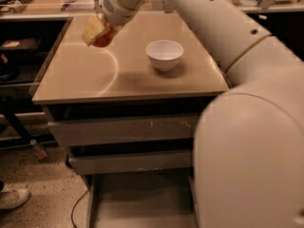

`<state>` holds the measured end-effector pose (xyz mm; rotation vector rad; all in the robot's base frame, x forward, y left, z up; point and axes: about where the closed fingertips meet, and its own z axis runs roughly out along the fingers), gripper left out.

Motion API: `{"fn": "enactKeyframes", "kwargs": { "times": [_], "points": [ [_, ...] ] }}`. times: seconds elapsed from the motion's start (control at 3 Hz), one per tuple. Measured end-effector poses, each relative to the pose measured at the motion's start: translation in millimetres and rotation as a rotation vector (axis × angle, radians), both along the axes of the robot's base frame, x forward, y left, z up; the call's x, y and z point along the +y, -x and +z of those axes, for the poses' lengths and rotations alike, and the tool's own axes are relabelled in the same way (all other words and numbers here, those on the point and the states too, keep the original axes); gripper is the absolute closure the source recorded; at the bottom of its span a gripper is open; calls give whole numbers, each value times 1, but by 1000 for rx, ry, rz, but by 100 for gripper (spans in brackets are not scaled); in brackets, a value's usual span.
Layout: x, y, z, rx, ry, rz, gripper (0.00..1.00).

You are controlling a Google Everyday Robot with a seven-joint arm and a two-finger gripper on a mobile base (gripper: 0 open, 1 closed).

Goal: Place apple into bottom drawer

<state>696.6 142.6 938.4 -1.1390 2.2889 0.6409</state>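
Note:
My gripper (99,33) hangs over the back left of the tabletop (128,75), its yellowish fingers shut on the red-orange apple (105,38), which is lifted clear of the surface. The bottom drawer (142,201) is pulled out below the cabinet; its flat grey floor and thin left wall show, while its right part is hidden by my arm. The gripper is well above and behind the drawer.
A white bowl (164,54) stands on the tabletop right of the gripper. Two upper grey drawers (126,129) with scuffed fronts are shut. My bulky white arm (247,141) fills the right side. A cable and a shoe lie on the floor at left.

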Motion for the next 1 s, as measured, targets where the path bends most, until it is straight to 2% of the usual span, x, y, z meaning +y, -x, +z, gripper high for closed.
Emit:
{"fn": "enactKeyframes", "kwargs": {
  "times": [0.33,0.67,1.0],
  "points": [
    [-31,80,21,28,-78,-66,100],
    [-31,80,20,29,-77,-66,100],
    [-40,106,12,62,-64,-95,100]
  ]
}}
